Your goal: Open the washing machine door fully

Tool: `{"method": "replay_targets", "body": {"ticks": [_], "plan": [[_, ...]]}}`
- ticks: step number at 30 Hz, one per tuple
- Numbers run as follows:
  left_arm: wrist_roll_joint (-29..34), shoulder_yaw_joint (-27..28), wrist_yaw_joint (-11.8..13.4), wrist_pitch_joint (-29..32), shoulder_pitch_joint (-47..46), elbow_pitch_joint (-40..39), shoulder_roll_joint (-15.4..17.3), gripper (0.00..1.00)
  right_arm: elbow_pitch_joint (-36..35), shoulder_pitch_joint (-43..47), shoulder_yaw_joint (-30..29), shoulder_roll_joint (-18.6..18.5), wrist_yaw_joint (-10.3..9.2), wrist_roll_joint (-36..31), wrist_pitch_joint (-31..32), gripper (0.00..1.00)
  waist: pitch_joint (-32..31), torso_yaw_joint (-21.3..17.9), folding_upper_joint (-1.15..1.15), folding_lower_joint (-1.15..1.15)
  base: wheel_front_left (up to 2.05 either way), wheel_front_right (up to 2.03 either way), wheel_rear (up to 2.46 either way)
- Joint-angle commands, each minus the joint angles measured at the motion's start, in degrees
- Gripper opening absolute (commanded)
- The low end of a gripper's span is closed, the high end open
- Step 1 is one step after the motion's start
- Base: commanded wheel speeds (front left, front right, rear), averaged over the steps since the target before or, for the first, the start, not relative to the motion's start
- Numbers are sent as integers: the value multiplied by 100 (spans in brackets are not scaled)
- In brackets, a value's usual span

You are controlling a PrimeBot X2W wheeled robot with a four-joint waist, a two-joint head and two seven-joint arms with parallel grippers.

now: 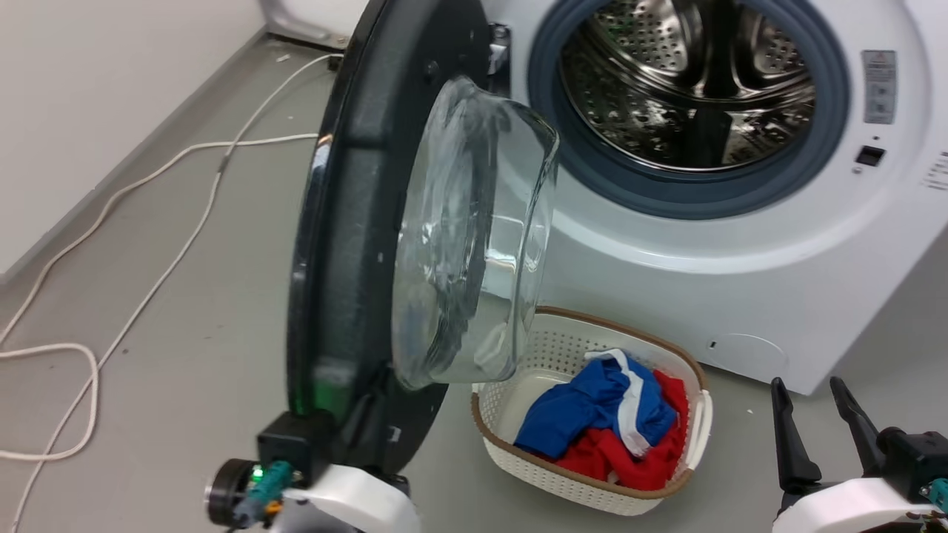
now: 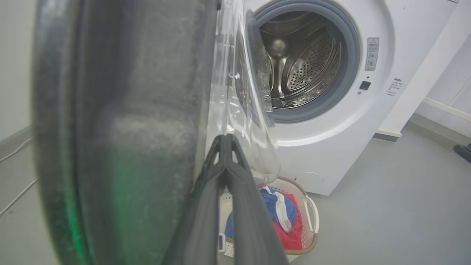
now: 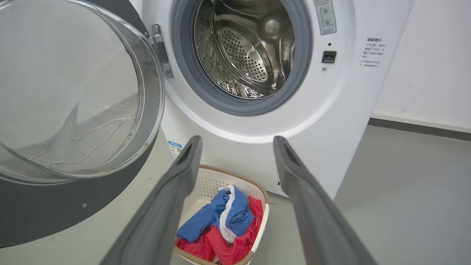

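Observation:
The washing machine door (image 1: 348,222) stands swung out from the white machine (image 1: 740,281), edge-on in the head view, its clear glass bowl (image 1: 474,237) bulging toward the drum opening. Its metal hinge (image 3: 162,48) shows in the right wrist view. My left gripper (image 2: 225,138) is shut, fingertips together, lying along the door's inner face beside the glass bowl (image 2: 243,110). In the head view it sits at the door's lower edge (image 1: 374,403). My right gripper (image 1: 807,385) is open and holds nothing, low at the right, well clear of the door; its fingers (image 3: 173,191) frame the basket.
A white basket (image 1: 563,481) with blue and red laundry (image 1: 607,422) stands on the grey floor just below the door and the drum (image 1: 689,81). White cables (image 1: 244,141) trail across the floor at the left, near the wall.

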Motion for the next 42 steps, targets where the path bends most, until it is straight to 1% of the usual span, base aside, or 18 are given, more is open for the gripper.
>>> {"method": "replay_targets", "body": {"ticks": [1,5,11,16,19,26,28,36,39,42], "plan": [[-62,223,90,-66,37,34,116,0,-53,-22,-2,11,-1,-12,23,100,55,198,0,0,0,0,0],[-194,642,140,-197,-96,163,326,0,-134,-37,0,10,-1,-26,73,100,148,295,0,0,0,0,0],[-526,1352,114,-381,-415,593,643,0,-292,-131,5,10,-1,-97,179,100,393,258,0,0,0,0,0],[-813,1784,-30,-469,-805,1279,892,0,-410,-218,13,-36,-1,-142,286,100,608,135,0,0,0,0,0],[-1018,2013,-190,-555,-1048,1860,1020,0,-456,-265,29,-75,-1,-126,325,100,704,42,0,0,0,0,0],[-1226,2235,-564,-860,-1662,2979,1219,0,-482,-341,33,-146,-1,-65,381,100,861,-73,0,0,0,0,0],[-1225,2292,-614,-938,-1836,3202,1292,0,-488,-360,32,-159,-1,-59,388,100,888,-83,0,0,0,0,0],[-1230,2470,-762,-1136,-2250,3909,1483,0,-450,-391,48,-153,-1,-31,386,100,876,-125,0,0,0,0,0],[-1206,2481,-763,-1174,-2183,4021,1444,0,-401,-360,53,-128,-1,-13,343,100,792,-134,0,0,0,0,0],[-1137,2453,-756,-1222,-2049,3951,1374,0,-335,-290,64,-93,-1,8,297,100,665,-123,0,0,0,0,0]]}}
